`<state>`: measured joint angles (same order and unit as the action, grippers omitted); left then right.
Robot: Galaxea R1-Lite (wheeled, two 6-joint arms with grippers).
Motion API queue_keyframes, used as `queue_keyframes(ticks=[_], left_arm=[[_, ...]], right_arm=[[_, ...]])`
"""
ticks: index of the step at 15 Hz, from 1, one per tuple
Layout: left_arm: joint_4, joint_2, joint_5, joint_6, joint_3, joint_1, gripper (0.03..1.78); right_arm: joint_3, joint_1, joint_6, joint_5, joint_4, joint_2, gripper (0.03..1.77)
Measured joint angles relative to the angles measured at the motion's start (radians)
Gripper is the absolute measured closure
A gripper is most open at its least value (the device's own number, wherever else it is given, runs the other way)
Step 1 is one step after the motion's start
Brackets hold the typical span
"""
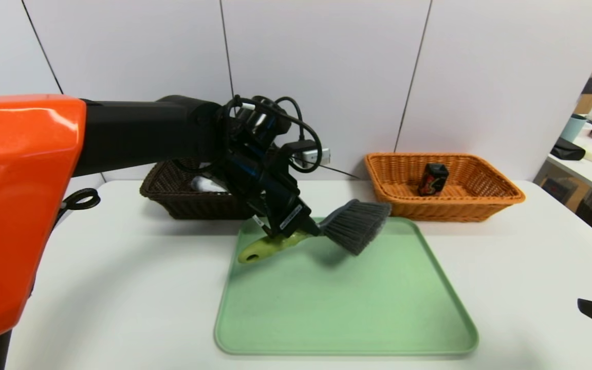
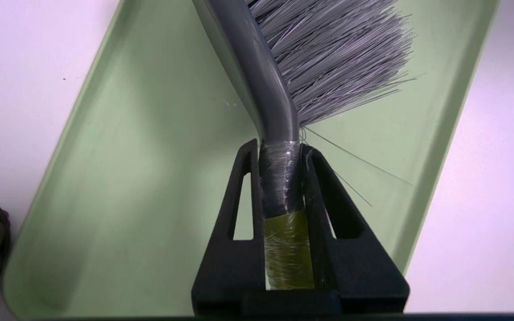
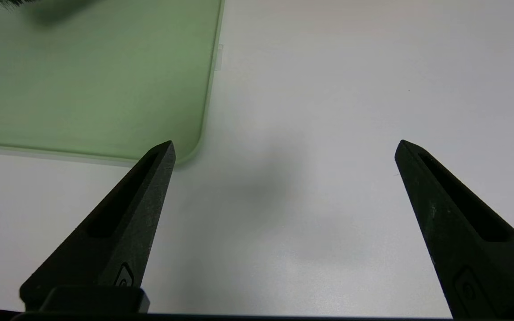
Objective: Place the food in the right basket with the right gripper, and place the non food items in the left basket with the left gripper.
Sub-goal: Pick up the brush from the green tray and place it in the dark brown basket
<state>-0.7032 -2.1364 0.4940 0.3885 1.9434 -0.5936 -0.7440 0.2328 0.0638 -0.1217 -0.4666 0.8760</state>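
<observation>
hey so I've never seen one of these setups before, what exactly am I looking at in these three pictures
This is a robot with two arms. One picture looks forward and down from its head; the other two come from cameras on its wrists, one per arm.

On the white table lies a green tray. Behind it stand two wicker baskets: a dark brown one on the left with something whitish inside, and an orange-tan one on the right with a small black box in it.

The left gripper holds a hand brush by its neck and green handle, above the tray. The right gripper is open and holds nothing, over the table to the right of the tray.
</observation>
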Motion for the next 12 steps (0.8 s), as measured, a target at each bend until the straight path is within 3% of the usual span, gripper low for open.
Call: queue_keyframes(ticks=[7,12], left_arm=[[0.005,0.077,0.000,-0.074,0.007,0.011,1.50],[0.024,0.117,-0.006,-0.086,0.025,0.076,1.50]], right_arm=[[0.002,0.000,0.001,0.001,0.000,0.001,0.10],[-0.002,0.000,0.001,0.001,0.001,0.003,0.10]])
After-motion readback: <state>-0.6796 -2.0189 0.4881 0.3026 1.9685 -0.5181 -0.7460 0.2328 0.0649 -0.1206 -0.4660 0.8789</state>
